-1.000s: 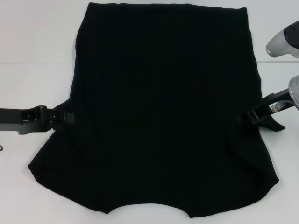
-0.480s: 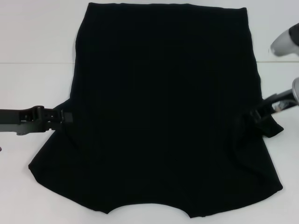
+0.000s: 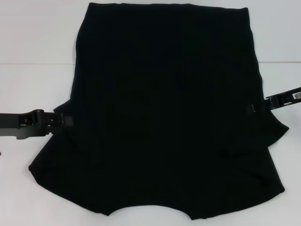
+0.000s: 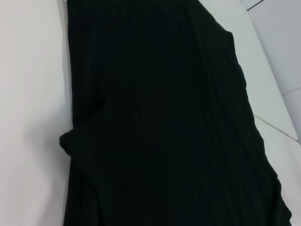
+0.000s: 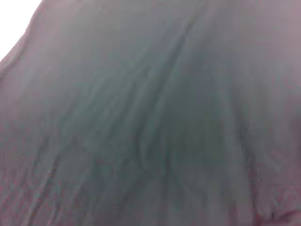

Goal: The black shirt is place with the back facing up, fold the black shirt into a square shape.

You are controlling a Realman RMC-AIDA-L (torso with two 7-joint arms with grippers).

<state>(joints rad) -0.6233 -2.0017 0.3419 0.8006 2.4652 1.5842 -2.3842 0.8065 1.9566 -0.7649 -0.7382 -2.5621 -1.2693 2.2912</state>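
Observation:
The black shirt [image 3: 164, 108] lies spread flat on the white table, plain side up, with its collar notch at the near edge. My left gripper [image 3: 67, 120] reaches in level from the left and is part open at the shirt's left edge, where the cloth puckers slightly. From the right, my right gripper [image 3: 254, 108] is opening at the right edge, and the sleeve cloth [image 3: 276, 129] bulges below it. The left wrist view shows the black shirt [image 4: 164, 117] with a small fold at its side. Black shirt cloth [image 5: 150, 113] fills the right wrist view.
The white table [image 3: 33, 84] shows bare on both sides of the shirt. A seam line [image 3: 37, 63] crosses the table surface behind the arms. The shirt's hem reaches almost to the far edge of the view.
My right gripper has opened and shifted a little at the shirt's right edge, where the sleeve cloth now bulges out further. The left gripper has stayed still, and the left edge now puckers.

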